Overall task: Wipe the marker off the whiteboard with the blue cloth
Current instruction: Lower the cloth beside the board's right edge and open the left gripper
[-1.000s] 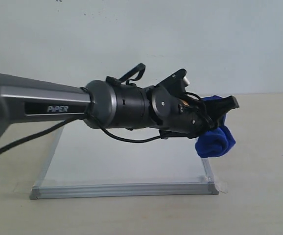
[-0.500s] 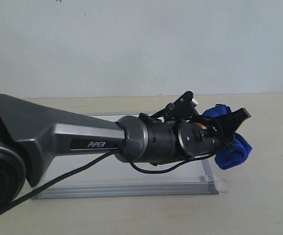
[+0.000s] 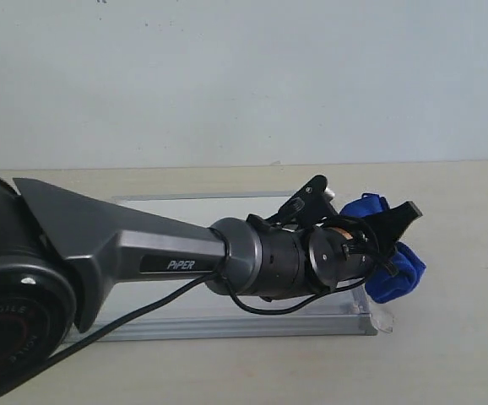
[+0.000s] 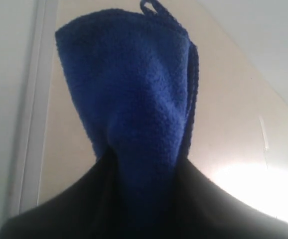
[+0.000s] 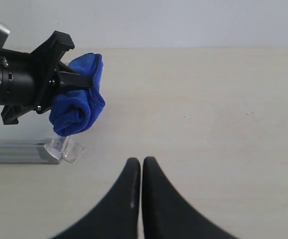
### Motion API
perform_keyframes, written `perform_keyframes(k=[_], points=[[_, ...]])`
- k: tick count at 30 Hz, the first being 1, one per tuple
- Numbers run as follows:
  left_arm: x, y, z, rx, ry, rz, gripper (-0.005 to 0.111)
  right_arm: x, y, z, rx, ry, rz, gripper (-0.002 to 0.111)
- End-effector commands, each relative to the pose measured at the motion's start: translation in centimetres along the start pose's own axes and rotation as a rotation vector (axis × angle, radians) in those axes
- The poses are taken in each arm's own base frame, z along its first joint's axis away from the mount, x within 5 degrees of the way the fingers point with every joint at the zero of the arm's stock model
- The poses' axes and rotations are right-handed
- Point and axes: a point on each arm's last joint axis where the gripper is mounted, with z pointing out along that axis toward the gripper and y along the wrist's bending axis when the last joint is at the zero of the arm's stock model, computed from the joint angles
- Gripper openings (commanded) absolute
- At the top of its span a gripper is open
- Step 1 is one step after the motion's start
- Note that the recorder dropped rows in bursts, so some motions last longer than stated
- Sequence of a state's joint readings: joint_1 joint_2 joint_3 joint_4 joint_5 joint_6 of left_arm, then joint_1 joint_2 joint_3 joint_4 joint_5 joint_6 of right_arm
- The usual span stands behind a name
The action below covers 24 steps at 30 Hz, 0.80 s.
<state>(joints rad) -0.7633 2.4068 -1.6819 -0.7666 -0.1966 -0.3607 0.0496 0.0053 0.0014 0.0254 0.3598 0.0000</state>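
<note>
Cloth [image 3: 398, 272]: deep blue plush roll, right of centre, at board's right edge
Left pincer [image 3: 389, 239]: black, clamped on cloth
Right pincer [image 5: 141, 162]: curved fingers pressed together
Board [image 3: 227, 326]: white, silver frame
Arm [image 3: 134, 245]: grey, "PiPER"

In the exterior view much of the whiteboard [image 3: 227, 326] is covered by the left arm [image 3: 143, 253], so the marker cannot be made out on it. The arm's base is cut off by the left and bottom edges. The blue cloth [image 3: 398, 272] is partly hidden behind the left gripper [image 3: 387, 240]. In the left wrist view its fingers [image 4: 223, 211] are seen only as dark, blurred shapes, cut off at the picture's edge. In the right wrist view the right gripper [image 5: 141, 167] is likewise cut off, and only one corner of the board is shown.
</note>
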Motion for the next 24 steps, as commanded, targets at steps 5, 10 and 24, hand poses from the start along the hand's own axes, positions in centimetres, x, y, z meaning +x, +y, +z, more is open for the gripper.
perform_keyframes(k=[5,10,24], points=[[0.3,-0.7,0.9,0.026,0.019,0.033,0.004,-0.1,0.0,-0.1,0.007,-0.009,-0.003,0.001],[0.3,-0.2,1.3,0.019,0.014,0.013,0.004,-0.1,0.0,-0.1,0.007,-0.009,-0.003,0.001],[0.6,0.9,1.9,-0.003,0.016,-0.030,0.004,-0.1,0.0,-0.1,0.007,-0.009,-0.003,0.001]])
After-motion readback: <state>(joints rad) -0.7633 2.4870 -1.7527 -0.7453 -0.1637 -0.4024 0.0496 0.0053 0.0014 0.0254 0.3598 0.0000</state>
